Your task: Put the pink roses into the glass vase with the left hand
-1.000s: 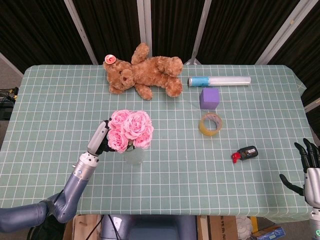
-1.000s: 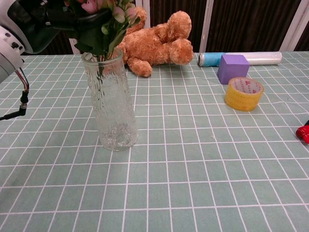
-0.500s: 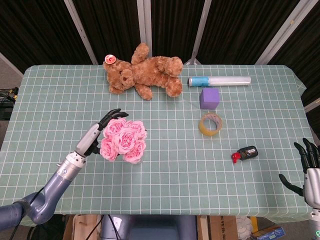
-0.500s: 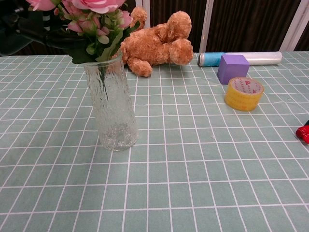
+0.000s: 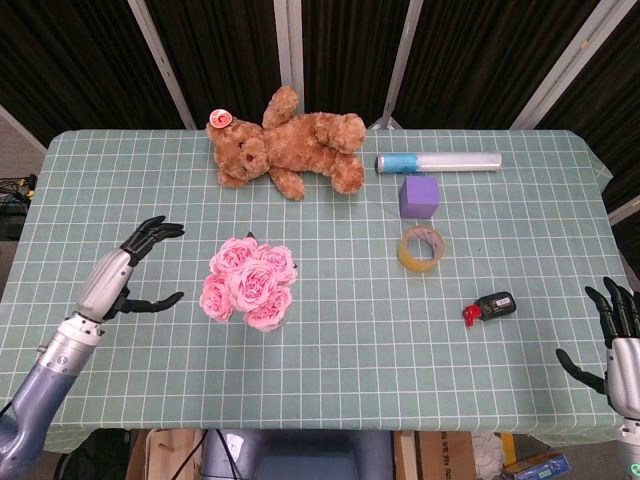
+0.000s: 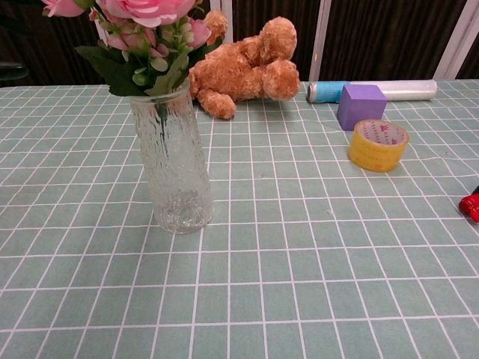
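Two views, head first. Left hand [image 5: 128,270] off to the left of the roses [image 5: 249,284], well apart, fingers spread wide, holding nothing. Roses bunched over the vase, blooms hiding the glass from above. Right hand [image 5: 612,338] far out at the table's right edge, fingers straight and apart, empty too, nowhere near the action. Bear [image 5: 285,143] at the back, tube [image 5: 438,162] beside it, purple block [image 5: 419,196] and tape [image 5: 422,248] mid-right, a small black and red thing [image 5: 488,306] nearer the front.

Over to the chest view. Vase [image 6: 172,164] upright on the table [image 6: 299,284], leaning slightly at most, stems down inside the glass, leaves and pink heads [image 6: 135,19] fanned over the rim. Long axis near vertical, straight down the vase. Neither hand plainly visible here; only a dark blur at the left edge, impossible to say what.

Judging by that: flowers seated, job looks done. Left hand clearly the nearer one, roses lying to its right; for any tidy-up, a sideways reach back across, mind the tall narrow vase tipping.
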`<state>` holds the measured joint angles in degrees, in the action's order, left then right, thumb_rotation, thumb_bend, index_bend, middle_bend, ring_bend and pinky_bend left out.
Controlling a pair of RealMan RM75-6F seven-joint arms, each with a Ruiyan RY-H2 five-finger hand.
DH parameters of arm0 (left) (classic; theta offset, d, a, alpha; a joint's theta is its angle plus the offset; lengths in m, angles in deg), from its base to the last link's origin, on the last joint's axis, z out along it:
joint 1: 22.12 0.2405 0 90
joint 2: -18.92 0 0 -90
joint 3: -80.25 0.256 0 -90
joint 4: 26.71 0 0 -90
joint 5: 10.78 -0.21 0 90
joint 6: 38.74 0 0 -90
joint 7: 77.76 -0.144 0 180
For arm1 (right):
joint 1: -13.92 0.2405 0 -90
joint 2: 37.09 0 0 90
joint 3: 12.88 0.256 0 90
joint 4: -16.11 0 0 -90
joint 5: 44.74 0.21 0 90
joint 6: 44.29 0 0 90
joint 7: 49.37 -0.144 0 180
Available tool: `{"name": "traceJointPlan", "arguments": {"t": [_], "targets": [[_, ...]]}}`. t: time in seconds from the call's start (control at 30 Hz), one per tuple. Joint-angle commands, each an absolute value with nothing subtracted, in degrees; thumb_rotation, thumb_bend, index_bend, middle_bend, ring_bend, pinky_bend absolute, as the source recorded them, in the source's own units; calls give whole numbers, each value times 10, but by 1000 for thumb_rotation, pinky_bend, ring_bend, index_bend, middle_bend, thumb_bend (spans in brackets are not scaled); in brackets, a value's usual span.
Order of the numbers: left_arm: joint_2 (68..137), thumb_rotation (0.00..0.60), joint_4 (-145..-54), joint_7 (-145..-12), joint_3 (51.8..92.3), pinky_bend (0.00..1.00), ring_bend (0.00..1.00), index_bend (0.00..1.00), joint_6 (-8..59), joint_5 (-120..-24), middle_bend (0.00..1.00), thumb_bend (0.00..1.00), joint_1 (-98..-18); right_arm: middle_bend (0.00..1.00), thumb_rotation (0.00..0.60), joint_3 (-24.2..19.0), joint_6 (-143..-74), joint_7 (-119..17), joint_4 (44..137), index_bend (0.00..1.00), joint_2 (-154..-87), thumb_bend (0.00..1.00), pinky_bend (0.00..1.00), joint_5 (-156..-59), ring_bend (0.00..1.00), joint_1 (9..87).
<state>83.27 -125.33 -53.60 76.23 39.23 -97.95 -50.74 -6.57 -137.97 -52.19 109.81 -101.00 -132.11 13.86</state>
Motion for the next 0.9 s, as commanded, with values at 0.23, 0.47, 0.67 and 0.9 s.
{"name": "traceJointPlan", "arguments": {"t": [0.23, 0.47, 0.67, 0.9], "targets": [[734, 600, -1379, -905, 812, 130, 59, 200, 545, -932, 129, 298, -363, 71, 600, -78, -1367, -512, 1088, 149, -1003, 204, 0, -1347, 70, 147], [774, 600, -1329, -891, 824, 129, 56, 200, 600, -911, 122, 298, -296, 71, 600, -85, -1358, -492, 1079, 149, -1001, 205, 0, -1362, 72, 154], [801, 600, -1281, -852, 817, 122, 56, 199, 583, -893, 116, 298, -287, 71, 600, -88, -1349, -481, 1082, 149, -1000, 205, 0, -1365, 72, 159], [820, 600, -1240, -824, 793, 119, 56, 199, 594, -911, 113, 298, -283, 71, 600, -91, -1340, -477, 1088, 149, -998, 205, 0, -1365, 72, 163]]}}
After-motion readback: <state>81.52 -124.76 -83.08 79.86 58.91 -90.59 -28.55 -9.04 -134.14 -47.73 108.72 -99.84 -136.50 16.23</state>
